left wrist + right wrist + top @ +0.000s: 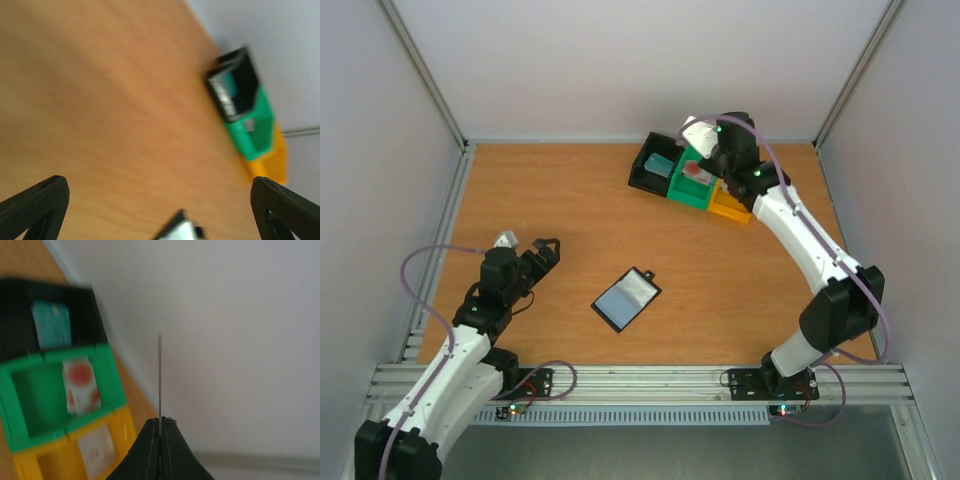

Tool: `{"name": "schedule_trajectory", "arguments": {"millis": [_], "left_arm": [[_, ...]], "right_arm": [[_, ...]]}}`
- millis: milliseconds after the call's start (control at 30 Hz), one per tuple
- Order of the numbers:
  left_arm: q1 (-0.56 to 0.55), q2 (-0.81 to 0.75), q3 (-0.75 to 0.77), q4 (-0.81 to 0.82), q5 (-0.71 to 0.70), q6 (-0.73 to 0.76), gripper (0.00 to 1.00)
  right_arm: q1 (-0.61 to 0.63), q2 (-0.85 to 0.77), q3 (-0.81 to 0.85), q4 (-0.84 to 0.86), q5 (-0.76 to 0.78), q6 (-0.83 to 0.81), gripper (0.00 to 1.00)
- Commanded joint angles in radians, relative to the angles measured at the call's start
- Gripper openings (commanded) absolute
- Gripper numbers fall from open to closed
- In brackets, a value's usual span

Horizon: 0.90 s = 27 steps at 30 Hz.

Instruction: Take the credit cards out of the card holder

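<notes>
Three boxy plastic trays [42, 402] each hold one thin rectangular credit card [80, 385].

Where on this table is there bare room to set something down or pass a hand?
Free: the table's far-left stretch, from the side rail to the black tray; also the wood between the card holder and the right arm's base. Crowded: the far-right corner, the tray row below the right gripper, shut on a thin card.

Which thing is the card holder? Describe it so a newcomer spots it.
Look at the table, near its middle. The card holder lies there alone: flat, black-rimmed, pale blue-grey inside, unlike the boxy trays at the far edge.
</notes>
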Motion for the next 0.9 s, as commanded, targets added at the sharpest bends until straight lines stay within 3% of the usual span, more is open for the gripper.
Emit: {"name": "schedule_trajectory", "arguments": {"millis": [0,200,433,867], "left_arm": [[0.050,-0.029,-0.080,-0.071,-0.089,0.026,0.99],[0.074,-0.050,-0.136,-0.050,-0.128,0.012,0.99],[0.078,-0.005,-0.145,0.063,-0.130,0.034,0.99],[0.089,0.008,-0.158,0.097,-0.137,0.046,0.99]], "right_arm": [[-0.129,0.134,0.081,-0.401,0.034,0.143,0.01],[-0.278,0.295,0.225,-0.499,-0.029,0.141,0.01],[-0.322,0.468,0.353,-0.543,0.002,0.079,0.01],[-0.336,0.636,0.392,-0.356,0.075,-0.159,0.01]]}}
